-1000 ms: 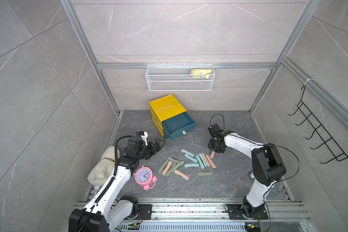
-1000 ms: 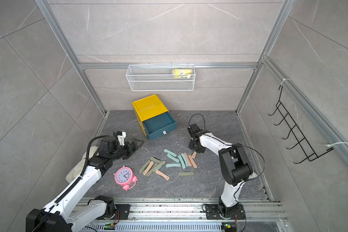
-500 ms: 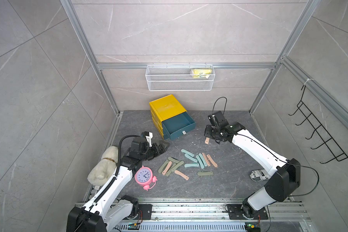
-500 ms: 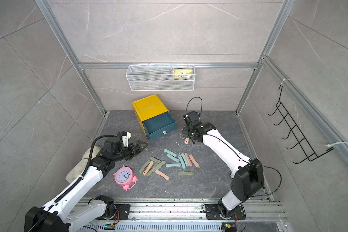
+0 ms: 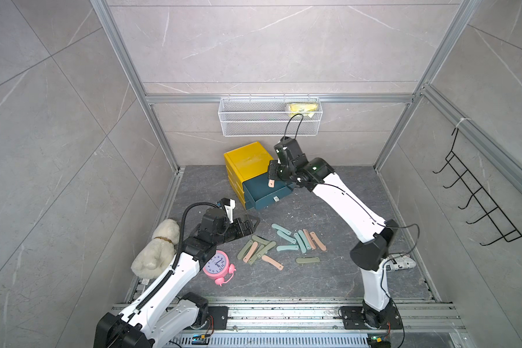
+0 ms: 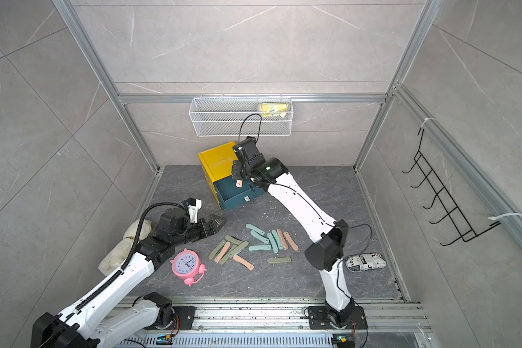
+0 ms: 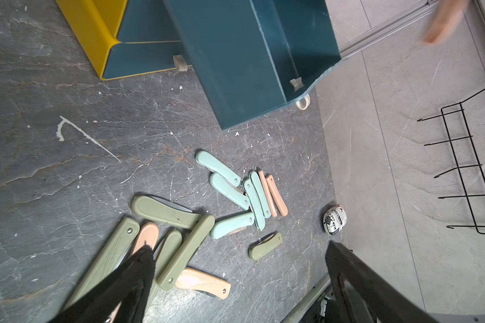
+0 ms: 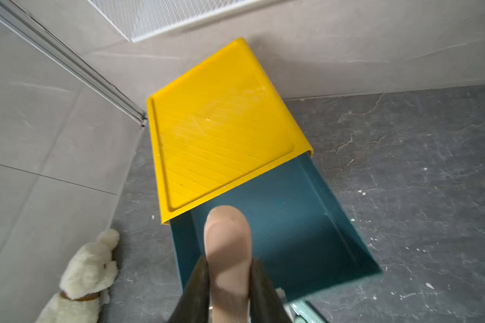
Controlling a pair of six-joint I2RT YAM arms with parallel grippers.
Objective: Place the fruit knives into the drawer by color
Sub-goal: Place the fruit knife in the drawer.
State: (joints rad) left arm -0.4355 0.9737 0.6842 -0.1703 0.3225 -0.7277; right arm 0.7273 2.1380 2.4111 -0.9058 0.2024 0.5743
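Note:
The fruit knives (image 5: 284,247) lie scattered on the dark floor in olive green, pale teal and salmon pink, seen in both top views and in the left wrist view (image 7: 230,195). The drawer chest (image 5: 247,159) is yellow, and a dark teal drawer (image 8: 291,223) is pulled out just under its top. My right gripper (image 8: 227,265) is shut on one salmon pink knife (image 5: 271,182), which hangs above the open drawer's inner end. My left gripper (image 5: 252,224) stands open, low over the olive green knives (image 7: 179,251), with nothing between its fingers.
A pink alarm clock (image 5: 219,266) and a cream plush toy (image 5: 157,250) sit beside my left arm. A newsprint-patterned pouch (image 6: 365,262) lies at the right wall. A white mesh basket (image 5: 268,120) hangs on the back wall, a black hook rack (image 5: 479,195) on the right wall.
My right arm has lifted a salmon pink knife from the right end of the pile and carried it back over the open drawer. My left gripper has edged toward the green knives.

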